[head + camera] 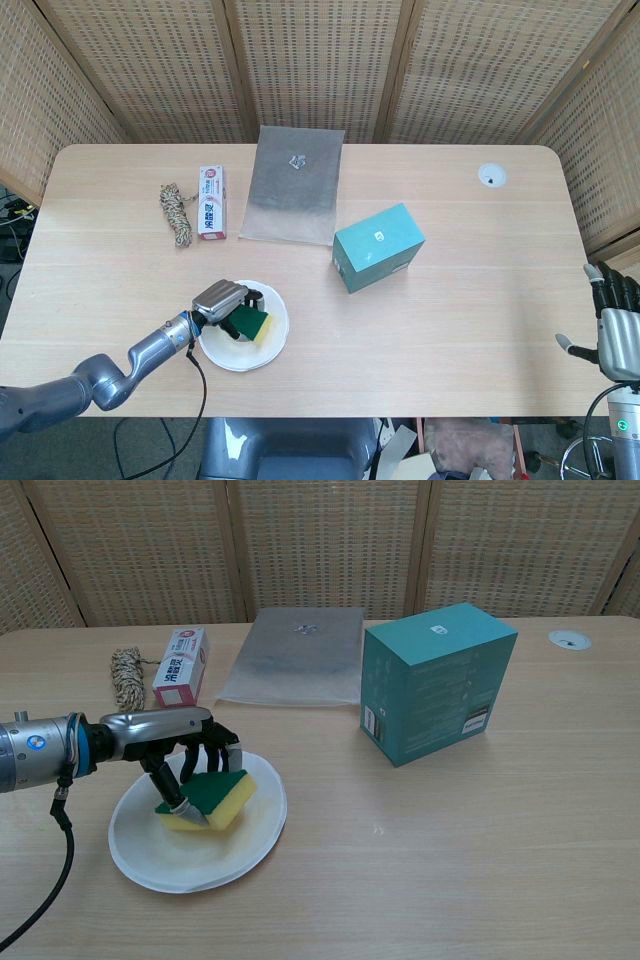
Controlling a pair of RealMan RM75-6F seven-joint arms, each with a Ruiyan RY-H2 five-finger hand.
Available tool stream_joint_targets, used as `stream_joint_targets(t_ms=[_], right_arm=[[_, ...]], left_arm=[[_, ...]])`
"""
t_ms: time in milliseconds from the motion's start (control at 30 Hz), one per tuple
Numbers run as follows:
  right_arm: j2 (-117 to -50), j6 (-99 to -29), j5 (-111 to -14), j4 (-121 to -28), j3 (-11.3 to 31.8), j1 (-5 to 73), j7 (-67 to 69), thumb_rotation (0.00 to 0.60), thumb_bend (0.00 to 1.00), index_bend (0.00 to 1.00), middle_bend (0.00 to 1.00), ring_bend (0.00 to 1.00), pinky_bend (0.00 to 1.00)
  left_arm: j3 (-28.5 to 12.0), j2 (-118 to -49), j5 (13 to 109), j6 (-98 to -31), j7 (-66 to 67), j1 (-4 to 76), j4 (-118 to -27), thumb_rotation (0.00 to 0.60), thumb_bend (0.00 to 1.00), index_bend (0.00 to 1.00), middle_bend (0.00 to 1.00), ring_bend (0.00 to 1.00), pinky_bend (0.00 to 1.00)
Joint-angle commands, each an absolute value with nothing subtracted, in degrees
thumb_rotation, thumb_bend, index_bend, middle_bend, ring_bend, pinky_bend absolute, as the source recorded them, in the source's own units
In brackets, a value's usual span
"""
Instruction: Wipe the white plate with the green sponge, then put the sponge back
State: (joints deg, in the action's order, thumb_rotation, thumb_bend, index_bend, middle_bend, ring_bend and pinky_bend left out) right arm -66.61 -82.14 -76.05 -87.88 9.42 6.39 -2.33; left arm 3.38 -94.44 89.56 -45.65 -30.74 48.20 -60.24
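The white plate lies near the table's front left. A green-topped, yellow-bodied sponge rests on the plate's far half. My left hand grips it from above, thumb on the near-left corner and the fingers over the far edge. Beyond the table's right edge hangs my right hand, its fingers apart and nothing in it; only the head view shows that hand.
A teal box stands right of the plate. Behind the plate lie a grey mat, a small pink-and-white carton and a coil of rope. A white-rimmed hole sits far right.
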Motion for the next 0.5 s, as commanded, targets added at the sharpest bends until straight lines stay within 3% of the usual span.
stream_joint_targets(t_ms=[33,200,500], right_arm=[[-66.45,-81.94,-75.89,-87.89,9.48,6.45,-2.14,0.600,0.00,0.00,0.00,0.00,0.00],[-66.30,-82.15,-76.24,-88.21,9.21,6.28,-2.12,0.600,0.00,0.00,0.00,0.00,0.00],[-66.54,-82.33,-76.71,-88.46,9.00,6.42,-3.05,0.600,0.00,0.00,0.00,0.00,0.00]], left_arm=[[2.68,-92.94,89.76,-46.95,-30.92,48.33,-61.86,0.600,0.06,0.50,0.46,0.42,0.53],[0.76,-89.76,88.69,-48.69,-29.83,48.35,-64.29,0.600,0.06,0.50,0.46,0.42,0.53],[-0.56,-94.80,85.07,-43.05,-30.13,49.65,-58.74,0.600,0.07,0.50,0.46,0.42,0.53]])
